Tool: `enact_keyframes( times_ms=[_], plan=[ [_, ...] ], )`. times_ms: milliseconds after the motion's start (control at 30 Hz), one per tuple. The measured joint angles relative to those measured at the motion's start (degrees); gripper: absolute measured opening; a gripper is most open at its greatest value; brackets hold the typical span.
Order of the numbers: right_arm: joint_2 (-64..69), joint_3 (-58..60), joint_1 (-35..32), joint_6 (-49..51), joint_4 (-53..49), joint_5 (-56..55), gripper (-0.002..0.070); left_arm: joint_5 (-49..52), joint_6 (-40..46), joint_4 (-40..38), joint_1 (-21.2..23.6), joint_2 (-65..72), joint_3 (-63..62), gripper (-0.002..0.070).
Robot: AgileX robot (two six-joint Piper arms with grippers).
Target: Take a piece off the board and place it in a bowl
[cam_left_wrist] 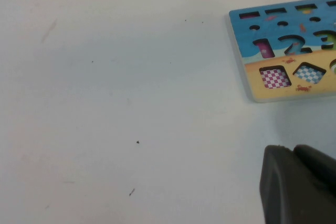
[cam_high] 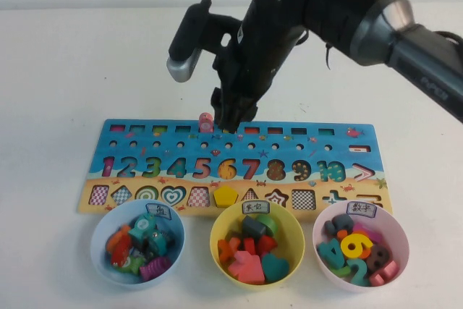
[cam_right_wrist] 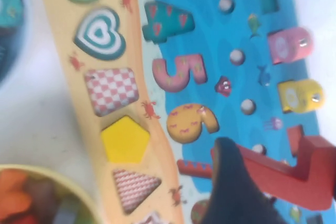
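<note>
The right pincer [cam_high: 233, 122] above the board [cam_high: 340, 151] holds the red 7 [cam_right_wrist: 307, 174], partly hidden; left pincer [cam_left_wrist: 299, 182] is cut off, state unclear

One puzzle board [cam_high: 304, 151], three bowls: blue [cam_high: 101, 251], yellow [cam_high: 291, 255] and lilac-pink [cam_high: 400, 251]; two pegs: pink [cam_right_wrist: 290, 45], yellow [cam_right_wrist: 300, 95].

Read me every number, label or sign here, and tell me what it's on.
"1 2 3 4 5 6 7 8 9 10": numeral row on the board.
">": sign at the board's right end.
"6", "4", "2": loose numerals in the pink bowl.
Bowl tags: too small to read.
"7": red piece held by the right end effector above the board.
Left end effector, over bare table: no text.
</note>
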Motion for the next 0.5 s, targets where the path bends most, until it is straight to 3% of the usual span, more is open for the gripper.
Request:
enact_keyframes(
  times_ms=[500],
  plan=[
    [-22.77,39.81,0.46,8.86,-7.21,0.00,0.0331,0.00,0.00,0.61,0.00,0.00,0.00,-0.0004]
  ],
)
